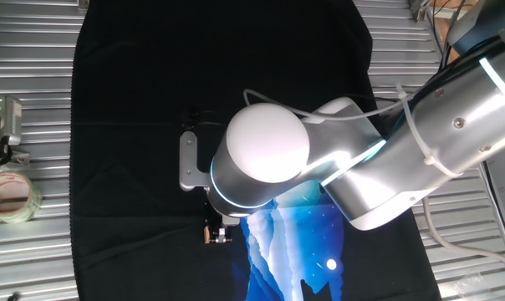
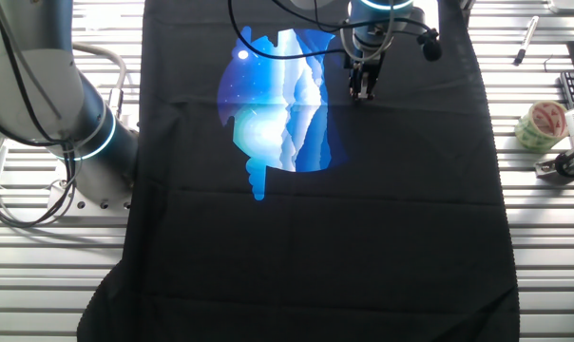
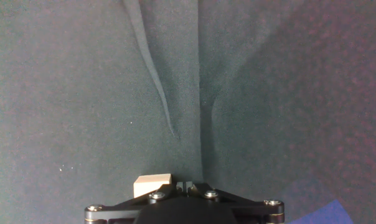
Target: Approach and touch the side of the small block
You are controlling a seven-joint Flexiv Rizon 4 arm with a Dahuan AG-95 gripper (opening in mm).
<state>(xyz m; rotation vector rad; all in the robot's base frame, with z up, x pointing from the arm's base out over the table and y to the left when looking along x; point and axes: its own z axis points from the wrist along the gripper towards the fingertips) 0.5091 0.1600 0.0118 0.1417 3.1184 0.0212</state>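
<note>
The small block (image 3: 152, 185) is light tan, like plain wood; the pincer (image 3: 185, 202) is black; the cloth (image 2: 363, 237) is black with a bright blue and white picture; the worktop (image 2: 544, 228) is silver with stripes; the arm (image 1: 453, 125) is shiny grey with a glowing blue ring.

A black cloth (image 2: 363, 237) with a blue print (image 2: 277, 104) covers the table (image 1: 35, 251); a tape roll (image 1: 10, 195) and a pen (image 2: 526, 40) lie off it

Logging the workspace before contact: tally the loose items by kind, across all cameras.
Small block: 1
Tape roll: 1
Pen: 1
Printed black cloth: 1
Total: 4
</note>
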